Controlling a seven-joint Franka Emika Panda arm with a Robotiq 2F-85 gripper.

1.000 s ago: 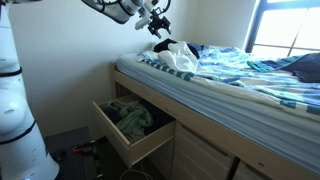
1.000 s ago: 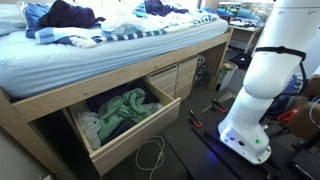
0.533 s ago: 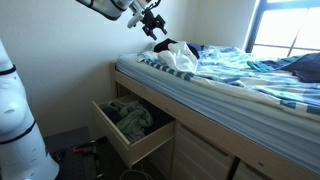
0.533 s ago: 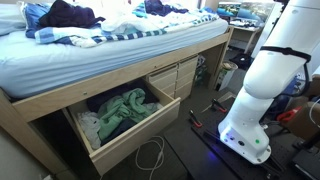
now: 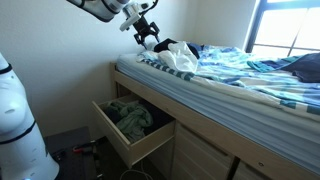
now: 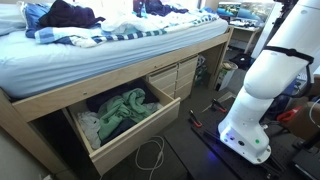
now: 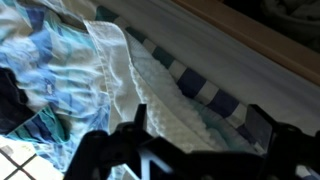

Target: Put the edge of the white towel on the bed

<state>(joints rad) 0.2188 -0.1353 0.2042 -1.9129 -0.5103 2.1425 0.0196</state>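
The white towel (image 5: 180, 58) lies bunched on the near corner of the bed (image 5: 205, 97), on top of a blue-striped cloth (image 5: 150, 63). It lies on the mattress in both exterior views (image 6: 122, 24). My gripper (image 5: 146, 38) hovers just left of and above the towel, open and empty. In the wrist view the towel (image 7: 158, 95) and the striped cloth (image 7: 192, 82) lie below my open fingers (image 7: 200, 128), which hold nothing.
Blue bedding and dark clothes (image 6: 65, 14) cover the bed. An open drawer (image 5: 135, 148) under the bed holds green clothes (image 6: 118, 110). A wall stands behind the bed corner. The white robot base (image 6: 262, 90) stands on a black platform, with cables (image 6: 150, 155) nearby.
My gripper has drifted left and down, staying open. The towel has not moved.
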